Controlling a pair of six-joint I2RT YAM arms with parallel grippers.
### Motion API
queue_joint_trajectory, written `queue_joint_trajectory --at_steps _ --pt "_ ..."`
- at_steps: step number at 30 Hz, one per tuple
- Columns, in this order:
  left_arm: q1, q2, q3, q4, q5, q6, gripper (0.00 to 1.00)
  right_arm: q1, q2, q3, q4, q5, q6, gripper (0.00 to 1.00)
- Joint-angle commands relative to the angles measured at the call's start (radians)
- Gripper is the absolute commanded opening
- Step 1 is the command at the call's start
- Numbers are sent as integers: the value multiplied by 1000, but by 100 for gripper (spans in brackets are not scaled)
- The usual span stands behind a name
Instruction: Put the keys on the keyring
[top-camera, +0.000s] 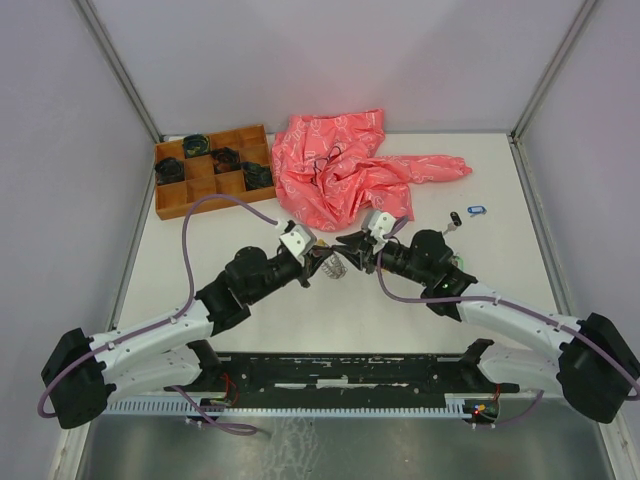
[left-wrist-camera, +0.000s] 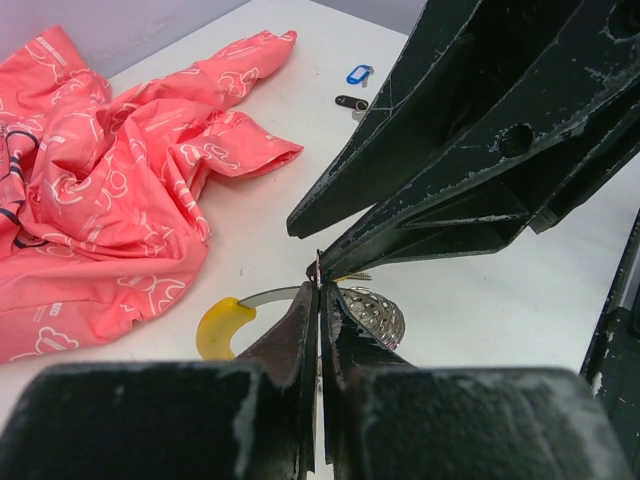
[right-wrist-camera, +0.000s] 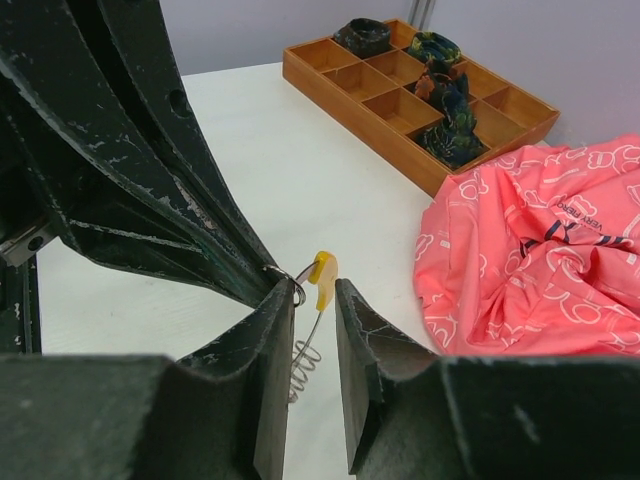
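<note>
My two grippers meet tip to tip at the table's middle. My left gripper (top-camera: 322, 258) (left-wrist-camera: 320, 285) is shut on the thin wire of the keyring. Its small split ring (right-wrist-camera: 290, 285) sticks out at the tips. The keyring (top-camera: 337, 266) hangs just below, with its yellow segment (left-wrist-camera: 222, 325) (right-wrist-camera: 322, 280) and silvery coil (left-wrist-camera: 375, 315) (right-wrist-camera: 305, 360). My right gripper (top-camera: 350, 250) (right-wrist-camera: 315, 290) is open, and the keyring's wire and yellow segment show through its gap. A blue-tagged key (top-camera: 475, 210) (left-wrist-camera: 359, 74) and a black-tagged key (top-camera: 455, 218) (left-wrist-camera: 351, 101) lie at the right.
A crumpled pink cloth (top-camera: 340, 170) (left-wrist-camera: 90, 190) (right-wrist-camera: 540, 260) lies just behind the grippers. A wooden compartment tray (top-camera: 170, 205) (right-wrist-camera: 400, 110) with dark coiled bundles stands at the back left. A small green thing (top-camera: 462, 262) lies beside my right arm.
</note>
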Motion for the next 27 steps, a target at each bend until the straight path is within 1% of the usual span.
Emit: queue_joint_trajectory --at_steps 1,5,9,10,15,18,21,27 --pt "-6 -1 14 104 12 -52 3 7 14 13 67 -8 17 30" --pt "-8 10 16 119 29 -62 3 7 25 4 91 -1 28 28" --pt "-6 6 4 136 30 -66 3 7 29 2 94 17 32 22" --pt "-7 3 2 137 29 -67 3 7 27 1 93 19 29 20" --pt "-8 3 0 127 29 -69 3 7 17 4 89 26 22 2" --pt "-7 14 5 109 37 -69 5 6 8 15 74 12 15 1" --pt "-7 23 7 94 38 -68 13 7 -2 26 54 -9 4 1" --pt "-7 26 21 50 9 -47 23 9 -18 43 5 -45 -41 1"
